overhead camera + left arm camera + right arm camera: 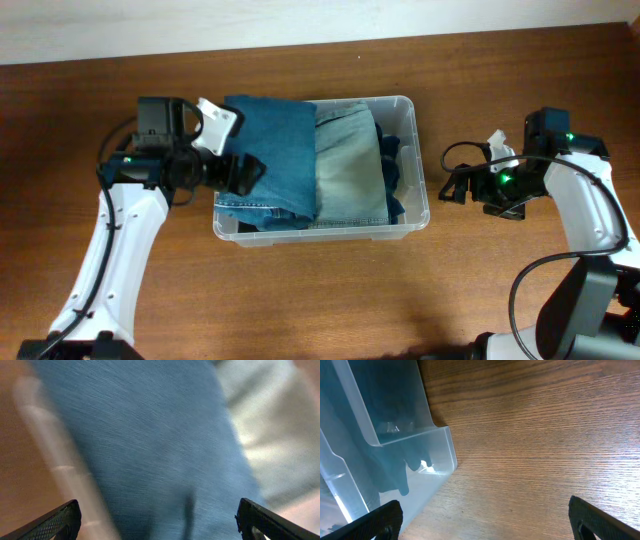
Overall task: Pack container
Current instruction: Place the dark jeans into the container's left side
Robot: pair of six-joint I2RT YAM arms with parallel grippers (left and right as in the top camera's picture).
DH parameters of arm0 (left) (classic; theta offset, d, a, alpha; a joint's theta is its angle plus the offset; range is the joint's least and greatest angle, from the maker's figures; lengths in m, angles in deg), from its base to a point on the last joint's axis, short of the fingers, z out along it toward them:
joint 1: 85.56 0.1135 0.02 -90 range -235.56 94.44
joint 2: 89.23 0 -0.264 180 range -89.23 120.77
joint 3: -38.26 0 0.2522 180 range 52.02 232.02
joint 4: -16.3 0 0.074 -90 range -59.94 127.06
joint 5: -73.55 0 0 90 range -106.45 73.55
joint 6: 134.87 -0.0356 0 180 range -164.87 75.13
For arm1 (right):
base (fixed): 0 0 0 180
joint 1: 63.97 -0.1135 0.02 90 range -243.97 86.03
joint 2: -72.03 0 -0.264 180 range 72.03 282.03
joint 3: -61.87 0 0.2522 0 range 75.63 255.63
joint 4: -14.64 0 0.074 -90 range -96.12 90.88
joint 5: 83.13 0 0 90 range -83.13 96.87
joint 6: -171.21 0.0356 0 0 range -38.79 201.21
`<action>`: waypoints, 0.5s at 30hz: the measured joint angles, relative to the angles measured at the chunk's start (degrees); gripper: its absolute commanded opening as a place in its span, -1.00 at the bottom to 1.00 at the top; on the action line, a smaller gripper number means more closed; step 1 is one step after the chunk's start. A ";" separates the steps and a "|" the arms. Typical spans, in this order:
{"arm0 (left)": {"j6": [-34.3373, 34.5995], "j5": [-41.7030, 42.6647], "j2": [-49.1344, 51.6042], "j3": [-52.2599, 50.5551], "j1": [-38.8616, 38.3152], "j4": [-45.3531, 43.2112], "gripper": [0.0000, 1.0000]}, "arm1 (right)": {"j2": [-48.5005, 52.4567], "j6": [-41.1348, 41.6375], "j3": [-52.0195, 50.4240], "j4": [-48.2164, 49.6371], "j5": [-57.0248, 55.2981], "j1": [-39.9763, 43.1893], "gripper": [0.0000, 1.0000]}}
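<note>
The container [420,215] is a clear plastic tub in the middle of the table, filled with folded clothes. A blue denim piece [275,150] lies on its left half inside the left rim. A pale grey-green piece [350,165] lies in the middle, with a dark blue garment [392,160] at the right. My left gripper [243,175] is open just above the blue denim [160,445] at the tub's left edge. My right gripper [455,187] is open and empty over bare table, just right of the tub, whose corner shows in the right wrist view [415,455].
The wooden table [330,290] surrounds the tub. A pale wall edge [200,25] runs along the back. Cables hang by the right arm [530,280].
</note>
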State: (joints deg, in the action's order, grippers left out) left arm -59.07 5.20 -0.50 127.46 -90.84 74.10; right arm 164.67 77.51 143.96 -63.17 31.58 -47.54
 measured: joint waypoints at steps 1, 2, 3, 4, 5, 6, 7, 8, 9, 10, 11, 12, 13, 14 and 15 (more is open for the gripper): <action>0.37 -2.10 0.00 1.05 0.00 -0.28 0.98 | 0.00 0.02 0.00 0.00 0.00 0.00 0.97; 0.55 -4.00 0.00 2.16 0.00 -0.72 0.98 | 0.00 0.02 0.00 0.00 0.00 0.00 0.97; 0.74 -5.66 0.00 3.13 0.00 -1.01 0.99 | 0.00 0.02 0.00 0.00 0.00 0.00 0.97; 1.01 -7.50 0.00 4.15 0.00 -1.44 0.98 | 0.00 0.02 0.00 0.00 0.00 0.00 0.96; 1.53 -9.40 0.00 5.07 0.00 -1.88 0.98 | 0.00 0.02 0.00 0.00 -0.02 0.00 0.96; 2.05 -11.04 0.00 5.84 0.00 -2.36 0.99 | 0.00 0.02 0.00 0.00 -0.02 0.00 0.97; 2.51 -12.44 0.00 6.45 0.00 -2.93 0.98 | 0.00 0.00 0.00 0.00 -0.15 0.00 0.97; 2.93 -13.64 0.00 7.06 0.00 -3.19 0.96 | 0.00 0.02 0.00 0.02 -0.20 0.00 0.97; 3.26 -14.23 0.00 7.37 0.00 -3.30 0.79 | 0.00 0.00 0.00 0.02 -0.22 0.00 0.97; 3.76 -14.69 0.00 7.63 0.00 -3.30 0.47 | 0.00 -0.02 0.00 0.00 -0.22 0.00 0.97; 4.15 -15.06 0.00 7.76 0.00 -3.30 0.25 | 0.00 0.04 0.00 0.02 -0.22 0.00 0.97; 4.20 -15.10 0.00 7.78 0.00 -2.91 -0.14 | 0.00 0.02 0.00 0.00 -0.22 0.00 0.97; 4.37 -15.17 0.00 7.78 -0.02 -2.05 -0.47 | 0.00 0.02 0.00 0.02 -0.22 0.00 0.97; 4.39 -15.17 0.00 7.78 -0.04 -1.01 -0.62 | 0.00 0.04 0.00 0.02 -0.22 0.00 0.97; 4.42 -15.08 0.00 7.78 -0.17 -0.17 -0.67 | 0.00 0.02 0.00 0.02 -0.22 0.00 0.97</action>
State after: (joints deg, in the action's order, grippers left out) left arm -54.65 -9.88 -0.50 135.24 -91.02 73.92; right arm 164.67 77.53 143.96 -63.15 31.36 -47.54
